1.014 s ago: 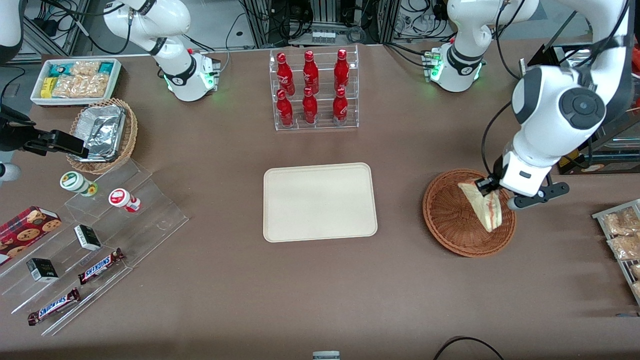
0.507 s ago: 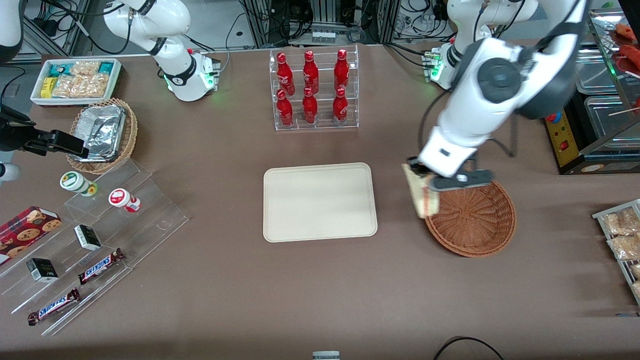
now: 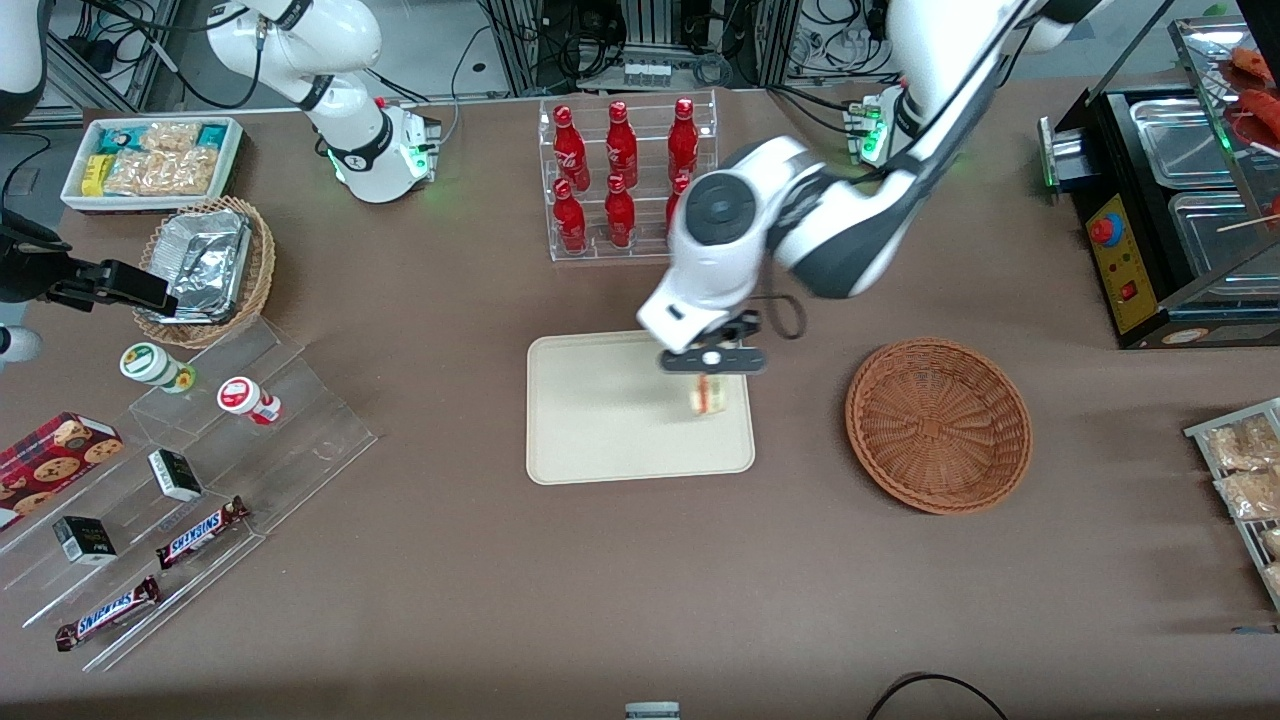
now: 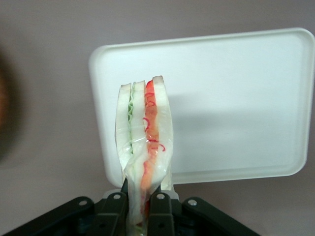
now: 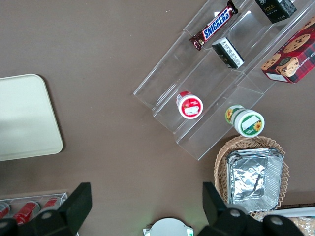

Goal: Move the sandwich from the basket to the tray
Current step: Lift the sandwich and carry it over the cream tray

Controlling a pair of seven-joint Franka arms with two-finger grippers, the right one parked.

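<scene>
Brown surface is carrying the cream tray and the wicker basket, which are lying well apart. My tool is hanging above the tray's basket-side end, its fingers clamping the wrapped sandwich edge-up.

Even overhead light was cast across the table, with soft shadows thrown. The gripper above the tray was slightly blurred; the basket was rendered sharply.
</scene>
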